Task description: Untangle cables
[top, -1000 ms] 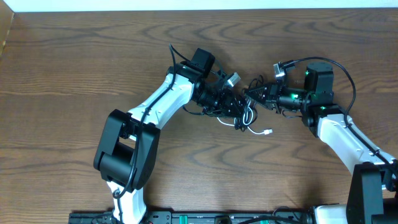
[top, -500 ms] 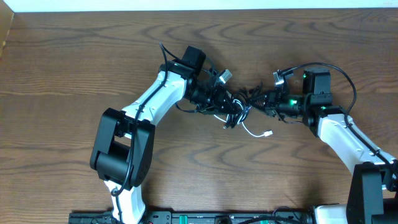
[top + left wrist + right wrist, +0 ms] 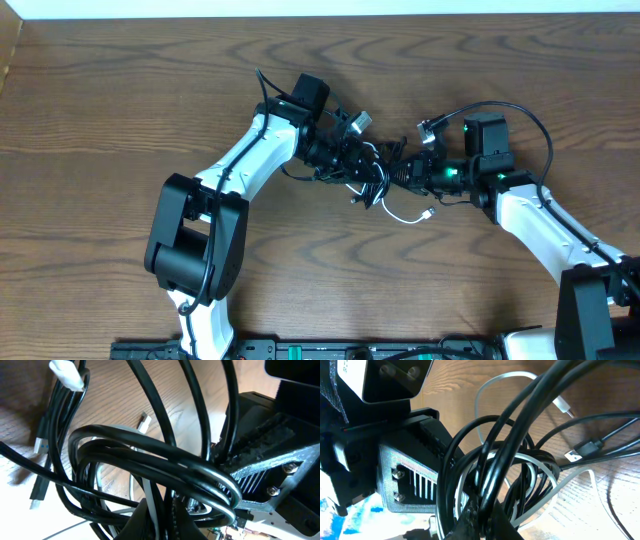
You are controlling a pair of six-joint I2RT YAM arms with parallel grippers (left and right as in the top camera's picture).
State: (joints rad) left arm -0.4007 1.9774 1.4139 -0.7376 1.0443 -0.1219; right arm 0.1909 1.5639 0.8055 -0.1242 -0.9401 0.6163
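**Wooden table** (image 3: 120, 100): dark-grained top, carrying all the items below.

**Left arm** (image 3: 255, 160): white links, reaching up and to the right from the near edge.

**Left gripper** (image 3: 362, 168): at mid-table, jaws pressed together on strands of the black cable, buried in the tangle.

**Black cable** (image 3: 372, 192): a bunched knot of several loops between the two grippers, at the centre of the table. In the left wrist view its loops (image 3: 150, 460) curve thickly across the lens.

**White cable** (image 3: 400, 216): threaded through the black knot. One loop trails onto the table on the near side and ends in a small white plug (image 3: 430, 212).

**Right gripper** (image 3: 402, 172): just beside the left one, facing it, jaws clamped on black cable strands (image 3: 520, 425).

**Right arm** (image 3: 540, 225): white links, coming in from the lower right.
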